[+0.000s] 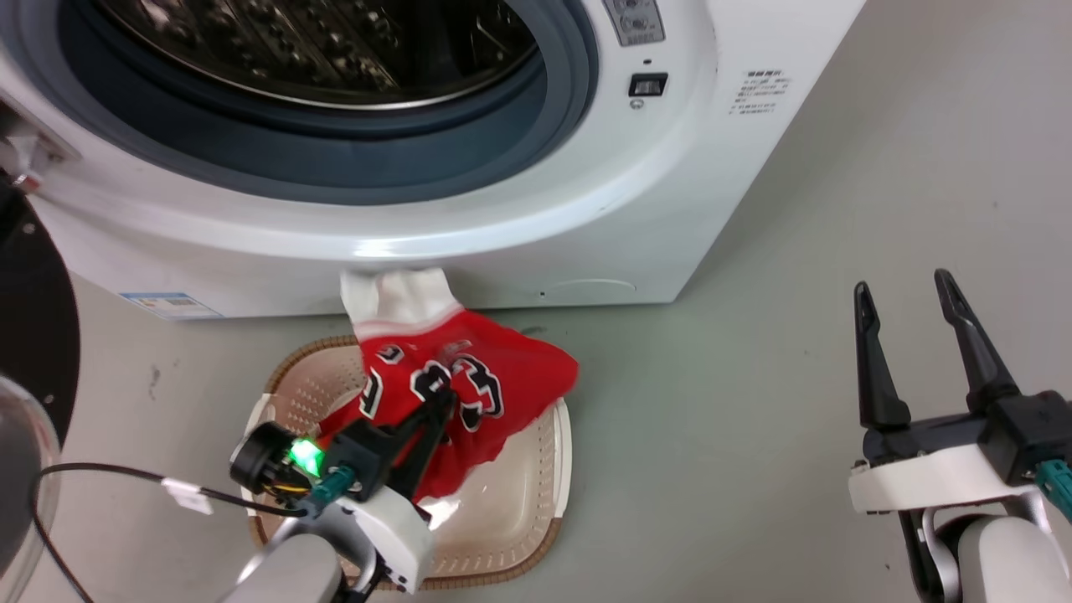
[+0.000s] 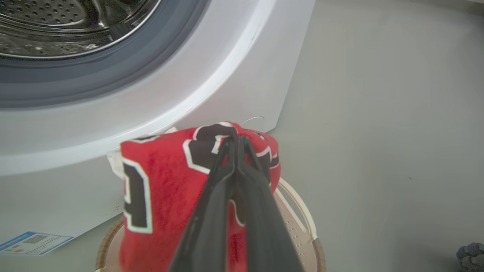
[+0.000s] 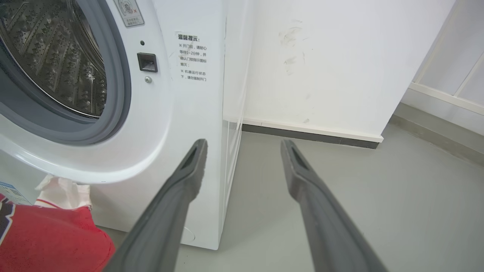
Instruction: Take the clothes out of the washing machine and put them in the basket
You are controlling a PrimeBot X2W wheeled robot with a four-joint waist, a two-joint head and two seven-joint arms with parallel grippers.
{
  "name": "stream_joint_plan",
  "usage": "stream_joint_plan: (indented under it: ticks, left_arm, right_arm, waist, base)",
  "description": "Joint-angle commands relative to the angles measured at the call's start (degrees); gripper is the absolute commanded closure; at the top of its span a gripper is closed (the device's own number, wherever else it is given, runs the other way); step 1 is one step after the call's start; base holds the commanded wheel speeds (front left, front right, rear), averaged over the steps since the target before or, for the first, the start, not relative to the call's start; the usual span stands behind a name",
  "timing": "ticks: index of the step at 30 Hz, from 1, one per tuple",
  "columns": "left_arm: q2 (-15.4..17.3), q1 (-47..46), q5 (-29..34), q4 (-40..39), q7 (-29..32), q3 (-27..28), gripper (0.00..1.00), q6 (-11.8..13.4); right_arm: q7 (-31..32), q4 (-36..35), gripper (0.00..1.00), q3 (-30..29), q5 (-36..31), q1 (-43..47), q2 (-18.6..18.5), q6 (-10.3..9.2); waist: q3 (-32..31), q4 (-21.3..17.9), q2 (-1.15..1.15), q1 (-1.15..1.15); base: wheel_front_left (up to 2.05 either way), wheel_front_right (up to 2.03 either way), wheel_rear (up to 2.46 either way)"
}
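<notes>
**Left claw** (image 1: 442, 404): fingers pressed together, pinching red jersey (image 1: 494, 373) at black-and-white numerals. Jersey bunched around fingertips, folds draped into basket (image 1: 511, 511) directly beneath claw. One red corner overhangs basket rim on side toward right claw. White fabric (image 1: 400, 295) just beyond claw tips, touching jersey's far edge, against washing machine (image 1: 519, 226) base. Machine opening ahead of and above claw, steel drum (image 1: 335, 50) exposed.

**Right claw** (image 1: 902, 283): fingers spread wide, above grey floor (image 1: 754, 402), well apart from basket.
</notes>
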Motion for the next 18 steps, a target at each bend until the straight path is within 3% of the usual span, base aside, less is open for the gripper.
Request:
stream_joint_plan:
  ticks: [1,7,18]
  left_arm:
    - [-1.0,-1.3,0.5,2.8,-0.3,-1.4,1.0,-1.1]
    - [-3.9,-4.8,1.5,11.3,-0.5,-4.7,1.0,-3.3]
    - [-7.4,-16.6,2.4,30.3,-0.4,-6.7,1.0,-4.3]
  right_arm:
    - [-0.1,-0.3,0.0,0.1,-0.1,-1.5,0.1,-0.06]
    - [-0.1,-0.8,0.0,0.1,0.3,-3.3,0.1,-0.06]
    - [-0.1,-2.5,0.0,0.6,1.1,-6.0,0.1,-0.07]
  waist:
    - [2.5,-0.8,0.0,0.0]
    - [6.8,-2.2,0.0,0.0]
    - [17.8,-6.2,0.0,0.0]
  base:
    - [0.0,0.0,0.0]
    - [0.0,0.0,0.0]
    - [0.0,0.0,0.0]
